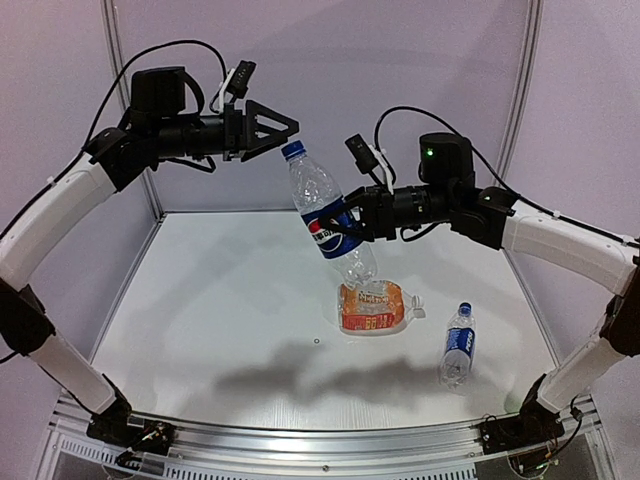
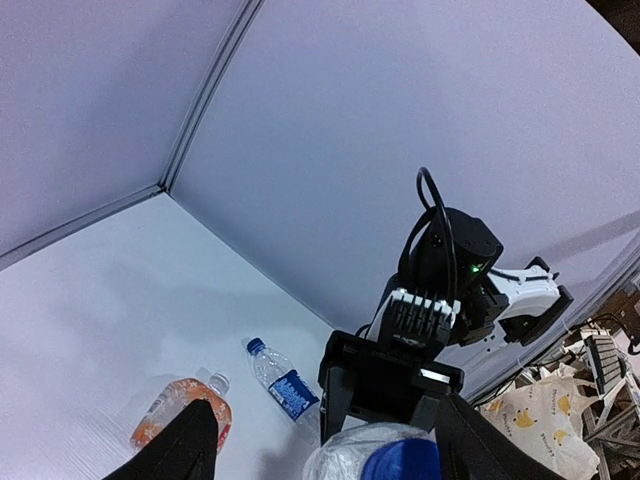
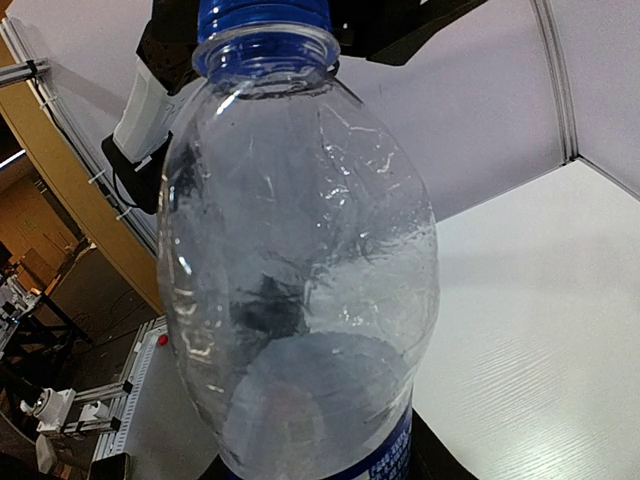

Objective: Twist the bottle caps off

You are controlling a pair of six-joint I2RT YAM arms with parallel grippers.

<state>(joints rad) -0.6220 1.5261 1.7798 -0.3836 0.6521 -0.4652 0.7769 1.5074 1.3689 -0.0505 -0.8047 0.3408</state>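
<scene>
My right gripper [image 1: 347, 230] is shut on the blue-labelled middle of a slim clear bottle [image 1: 330, 215] and holds it tilted in the air above the table. Its blue cap [image 1: 293, 150] is on the neck, pointing up and left. My left gripper [image 1: 284, 128] is open just above and left of that cap. In the left wrist view the cap [image 2: 405, 462] sits low between the spread fingers [image 2: 190, 445]. In the right wrist view the bottle [image 3: 300, 260] fills the frame, with the cap [image 3: 265, 15] at the top.
A squat orange-labelled bottle [image 1: 375, 307] lies on the white table [image 1: 220, 300] under the held bottle, its whitish cap [image 2: 218, 382] on. A second slim blue-labelled bottle [image 1: 458, 345] lies at the right, with its blue cap [image 1: 464, 309] on. Grey walls enclose the back.
</scene>
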